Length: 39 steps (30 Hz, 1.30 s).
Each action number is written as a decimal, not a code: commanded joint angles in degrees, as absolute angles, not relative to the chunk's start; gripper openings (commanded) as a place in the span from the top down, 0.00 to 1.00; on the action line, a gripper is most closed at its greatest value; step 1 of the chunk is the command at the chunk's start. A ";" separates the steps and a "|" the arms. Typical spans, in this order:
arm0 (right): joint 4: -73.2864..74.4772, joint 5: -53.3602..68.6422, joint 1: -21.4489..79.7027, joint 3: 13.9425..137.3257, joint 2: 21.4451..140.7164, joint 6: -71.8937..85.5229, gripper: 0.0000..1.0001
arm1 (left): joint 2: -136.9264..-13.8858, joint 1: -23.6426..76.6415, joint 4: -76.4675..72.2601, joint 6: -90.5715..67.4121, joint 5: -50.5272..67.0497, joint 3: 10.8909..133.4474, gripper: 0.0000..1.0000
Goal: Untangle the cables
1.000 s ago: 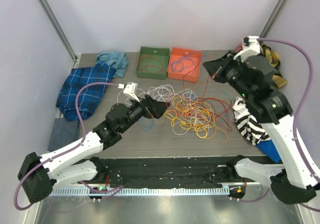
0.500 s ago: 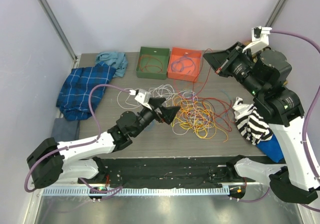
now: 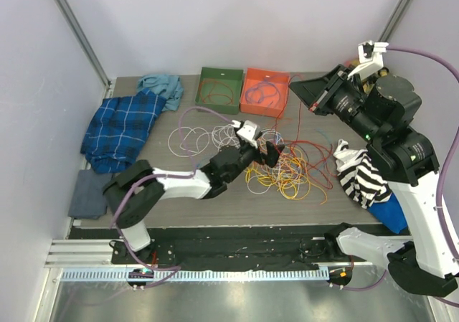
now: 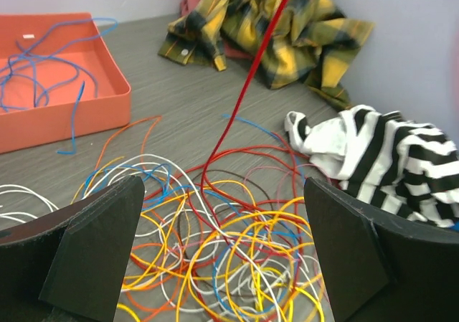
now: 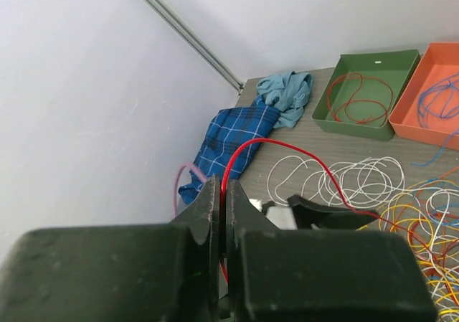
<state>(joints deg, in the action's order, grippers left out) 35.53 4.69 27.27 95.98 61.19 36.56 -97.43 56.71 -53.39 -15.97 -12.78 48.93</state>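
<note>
While my right end effector (image 5: 223, 214) pinches a red cable (image 4: 251, 85) up high, my left end effector (image 4: 224, 200) hovers spread over the cables (image 3: 287, 170). An orange tray (image 4: 64, 125) holds blue strands (image 4: 77, 107).

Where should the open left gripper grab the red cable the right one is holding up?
Probably take the red cable on its taut straight stretch above the tangle, left gripper coming from the near side, jaws astride; lower down it sinks among loops.

Left arm (image 3: 179, 182): stretched low, reaching forward
Left gripper (image 3: 267, 152): spread wide
Right arm (image 3: 401, 157): raised high
Right gripper (image 5: 222, 193): pinching red cable (image 5: 287, 147)
</note>
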 commanded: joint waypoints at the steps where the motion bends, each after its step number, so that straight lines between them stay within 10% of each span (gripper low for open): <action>1: 34.01 6.33 27.51 95.10 59.42 36.83 0.99 | -102.82 55.46 -59.33 -12.92 -15.20 56.15 0.00; 7: 33.84 6.33 27.60 92.29 57.75 37.09 0.99 | -110.30 51.07 -57.75 -16.42 -15.12 63.97 0.18; 11: 34.63 5.37 27.60 91.67 57.13 36.56 0.99 | -109.78 48.61 -54.59 -20.03 -15.20 64.95 1.00; 22: 31.03 3.43 27.60 85.26 54.49 37.26 0.99 | -78.08 47.64 -18.22 -11.26 -25.41 77.23 1.00; 39: 21.10 6.86 27.86 76.91 58.27 41.66 0.99 | -67.15 47.72 2.73 -3.26 -24.08 105.55 0.99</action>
